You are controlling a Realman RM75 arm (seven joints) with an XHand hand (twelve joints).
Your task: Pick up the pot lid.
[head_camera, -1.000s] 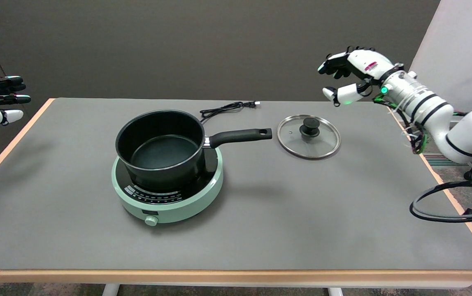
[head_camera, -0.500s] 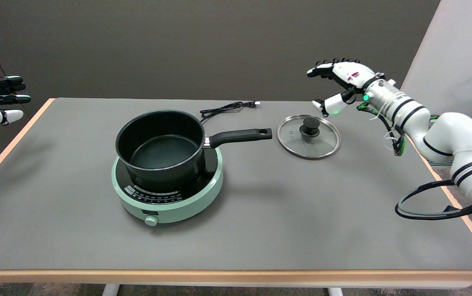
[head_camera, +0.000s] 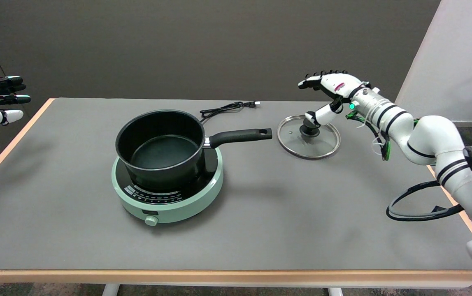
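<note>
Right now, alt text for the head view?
The right hand, fingers spread, hovers over the black knob of a glass pot lid lying on the grey table. Left of it, a black saucepan sits on a green induction cooker.

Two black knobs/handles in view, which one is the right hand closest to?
The lid knob, the round black knob at the centre of the glass lid. The right hand hangs open just above it; the pot handle lies farther left.

A bench (head_camera: 260,230) covered in grey with a pale orange edge is seen. Resting directly on it are a green hotplate (head_camera: 168,197), a glass pot lid (head_camera: 308,139) and a coiled black cord (head_camera: 225,107) near the far edge.
</note>
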